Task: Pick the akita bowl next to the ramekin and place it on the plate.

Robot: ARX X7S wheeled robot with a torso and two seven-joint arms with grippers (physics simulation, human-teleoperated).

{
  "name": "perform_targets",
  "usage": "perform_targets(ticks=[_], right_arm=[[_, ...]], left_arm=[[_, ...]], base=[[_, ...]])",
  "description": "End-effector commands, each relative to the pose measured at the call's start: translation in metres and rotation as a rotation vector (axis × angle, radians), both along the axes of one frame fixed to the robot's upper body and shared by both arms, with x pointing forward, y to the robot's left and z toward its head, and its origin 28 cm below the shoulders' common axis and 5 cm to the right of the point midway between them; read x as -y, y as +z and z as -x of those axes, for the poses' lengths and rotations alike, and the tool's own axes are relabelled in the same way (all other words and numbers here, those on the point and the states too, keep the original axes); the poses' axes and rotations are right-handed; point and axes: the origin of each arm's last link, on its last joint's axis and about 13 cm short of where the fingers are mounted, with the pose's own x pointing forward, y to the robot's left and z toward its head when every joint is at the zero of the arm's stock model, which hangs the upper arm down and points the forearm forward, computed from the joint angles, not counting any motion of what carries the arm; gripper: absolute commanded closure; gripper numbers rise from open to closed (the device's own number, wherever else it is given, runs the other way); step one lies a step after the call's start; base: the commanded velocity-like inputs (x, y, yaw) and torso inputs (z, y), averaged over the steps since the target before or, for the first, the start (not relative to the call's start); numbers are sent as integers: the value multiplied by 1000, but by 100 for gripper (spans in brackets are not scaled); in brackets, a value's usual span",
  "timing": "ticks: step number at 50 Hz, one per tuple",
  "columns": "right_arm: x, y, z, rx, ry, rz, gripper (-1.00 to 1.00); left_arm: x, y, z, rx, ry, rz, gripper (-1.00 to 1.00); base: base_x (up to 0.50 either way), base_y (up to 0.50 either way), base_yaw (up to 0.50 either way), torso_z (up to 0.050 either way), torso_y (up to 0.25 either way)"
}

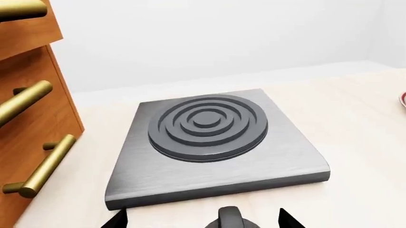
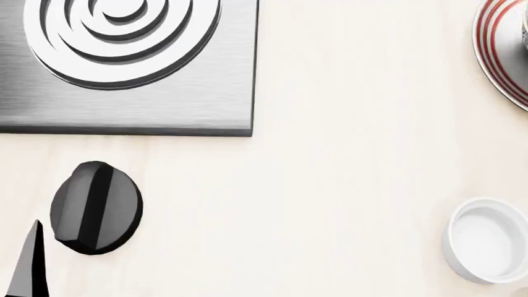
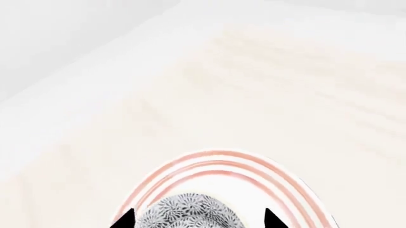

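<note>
In the right wrist view the akita bowl [image 3: 189, 212], grey-and-white floral, sits between the fingertips of my right gripper [image 3: 199, 219], which is open around it. The bowl is over the middle of the plate [image 3: 216, 164], white with thin red rings. The head view shows the plate [image 2: 498, 52] at the far right edge and the plain white ramekin [image 2: 490, 239] nearer, at the right. The right gripper is outside the head view. My left gripper [image 1: 203, 221] is open at the dark round knob, holding nothing; one fingertip [image 2: 29, 267] shows at the lower left.
A grey hob plate with raised rings [image 1: 206, 126] lies ahead of the left gripper, also seen in the head view [image 2: 123, 62]. A dark round knob [image 2: 95, 208] sits just in front of it. A wooden drawer unit with brass handles [image 1: 28, 99] stands beside the hob.
</note>
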Motion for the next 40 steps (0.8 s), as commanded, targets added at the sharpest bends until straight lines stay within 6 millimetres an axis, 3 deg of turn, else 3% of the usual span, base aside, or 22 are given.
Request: perform_targets(ticks=[1, 20, 40], right_arm=[[-12, 16, 10, 19, -26, 268, -100], [-21, 4, 33, 58, -70, 490, -100], [-40, -15, 54, 101, -72, 584, -100]], left_arm=[[0, -1, 0, -2, 2, 1, -100], [0, 2, 0, 2, 3, 0, -100], [-1, 1, 1, 2, 5, 1, -100]], base=[[0, 0, 0, 0, 0], [0, 0, 0, 0, 0], [0, 0, 0, 0, 0]])
